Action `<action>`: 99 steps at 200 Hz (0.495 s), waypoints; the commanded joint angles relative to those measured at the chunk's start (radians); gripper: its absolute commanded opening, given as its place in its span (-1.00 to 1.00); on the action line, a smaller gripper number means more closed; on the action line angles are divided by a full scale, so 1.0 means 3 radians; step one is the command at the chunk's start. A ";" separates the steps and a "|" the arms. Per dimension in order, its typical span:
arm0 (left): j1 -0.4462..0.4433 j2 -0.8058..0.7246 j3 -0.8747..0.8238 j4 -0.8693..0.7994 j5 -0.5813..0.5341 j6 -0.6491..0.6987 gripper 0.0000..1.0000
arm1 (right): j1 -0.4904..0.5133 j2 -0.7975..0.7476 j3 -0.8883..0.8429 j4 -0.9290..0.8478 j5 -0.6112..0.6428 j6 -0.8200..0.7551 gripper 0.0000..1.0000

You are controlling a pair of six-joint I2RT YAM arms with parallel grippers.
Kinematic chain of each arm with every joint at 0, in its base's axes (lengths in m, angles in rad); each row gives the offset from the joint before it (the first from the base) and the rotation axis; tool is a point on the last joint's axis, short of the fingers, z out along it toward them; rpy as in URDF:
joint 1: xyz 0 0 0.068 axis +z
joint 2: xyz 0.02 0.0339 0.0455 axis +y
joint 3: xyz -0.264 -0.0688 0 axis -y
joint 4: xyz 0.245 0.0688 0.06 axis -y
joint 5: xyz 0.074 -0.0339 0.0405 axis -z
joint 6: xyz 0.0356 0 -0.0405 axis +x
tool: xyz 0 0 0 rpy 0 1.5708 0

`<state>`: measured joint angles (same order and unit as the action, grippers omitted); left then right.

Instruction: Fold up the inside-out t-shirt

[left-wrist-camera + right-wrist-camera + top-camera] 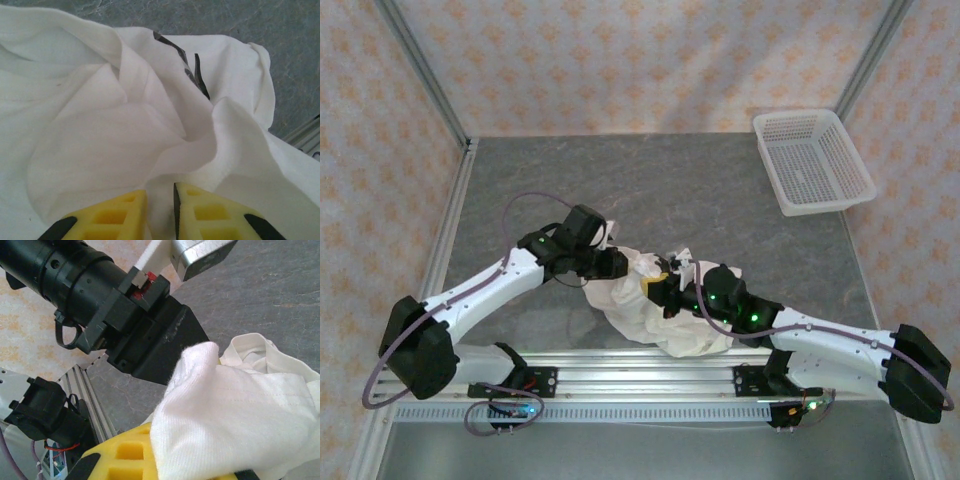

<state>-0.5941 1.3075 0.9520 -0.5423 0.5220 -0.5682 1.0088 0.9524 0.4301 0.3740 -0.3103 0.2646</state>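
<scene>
Grey table (720, 190) bears crumpled t-shirt (640, 300), apparently pinched by right fingers (125, 455).

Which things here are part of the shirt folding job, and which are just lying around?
In the job: t-shirt, left pincer, right pincer.
Lying about: white mesh basket at the table's far right corner.

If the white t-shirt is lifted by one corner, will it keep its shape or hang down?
Most likely it hangs limp: the t-shirt lies bunched in soft, deep folds. It looks thin, so probably light. Pushed across the table, it would likely wrinkle up rather than slide whole.
</scene>
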 commanded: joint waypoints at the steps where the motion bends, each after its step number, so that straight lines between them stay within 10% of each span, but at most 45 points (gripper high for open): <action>1: -0.0022 -0.0036 0.0010 0.0069 -0.0015 0.0033 -0.84 | -0.0011 -0.0081 0.0035 0.0040 0.0042 -0.0015 -1.00; 62: 0.0018 -0.0388 0.0267 -0.0117 -0.0150 0.0004 -1.00 | -0.0012 -0.0149 -0.0151 0.0010 0.0377 -0.0009 -1.00; 99: 0.0168 -0.0700 0.0534 -0.0181 -0.0103 -0.0085 -1.00 | -0.0013 -0.0165 -0.0462 -0.0157 0.0657 -0.0052 -0.66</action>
<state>-0.5762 1.1679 1.0374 -0.5678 0.5072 -0.5770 1.0088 0.9131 0.3553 0.3660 -0.1947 0.2581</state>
